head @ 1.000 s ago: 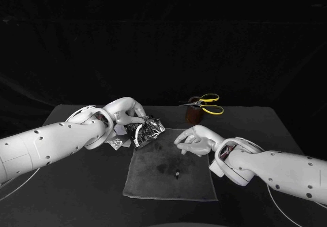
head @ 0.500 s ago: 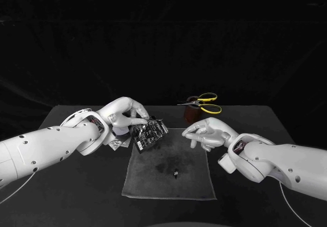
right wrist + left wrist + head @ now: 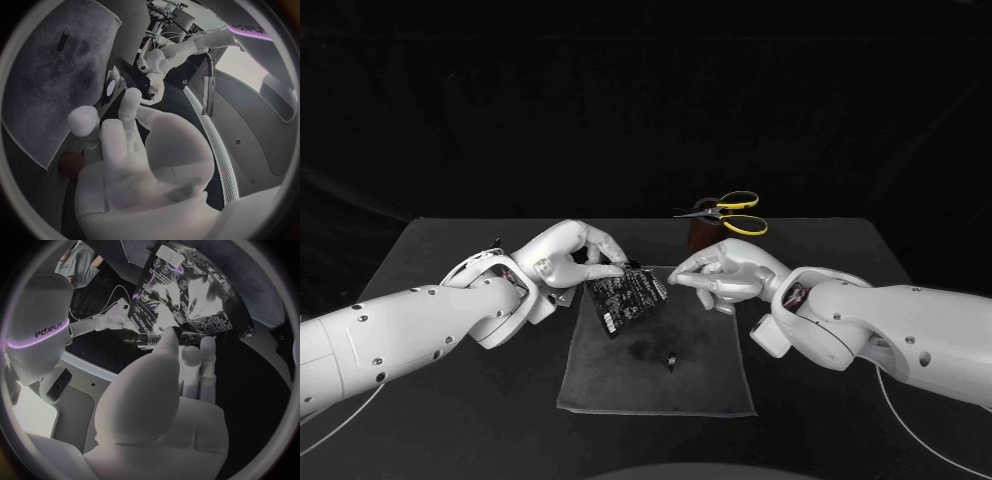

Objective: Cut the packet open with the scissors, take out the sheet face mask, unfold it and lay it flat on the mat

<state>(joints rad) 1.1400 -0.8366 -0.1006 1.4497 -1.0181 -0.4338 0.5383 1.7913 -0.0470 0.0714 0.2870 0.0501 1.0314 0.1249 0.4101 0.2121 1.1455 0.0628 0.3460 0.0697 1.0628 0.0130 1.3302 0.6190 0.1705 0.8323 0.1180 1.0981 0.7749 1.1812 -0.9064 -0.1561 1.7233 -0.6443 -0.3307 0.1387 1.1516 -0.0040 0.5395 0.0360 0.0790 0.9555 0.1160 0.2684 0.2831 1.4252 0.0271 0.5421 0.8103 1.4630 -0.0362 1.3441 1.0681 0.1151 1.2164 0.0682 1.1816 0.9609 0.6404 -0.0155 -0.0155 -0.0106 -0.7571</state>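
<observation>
Gripping the packet (image 3: 187, 295), the left robot hand (image 3: 571, 258) shows its print at the wrist; right robot hand (image 3: 723, 272) nearly closed, empty.

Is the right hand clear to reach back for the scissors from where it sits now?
Probably yes. The right hand holds nothing, and the scissors at the brown holder sit just behind it with nothing between. The left hand holds the packet off to the side.

white print on packet (image 3: 187, 295), none legible
</observation>
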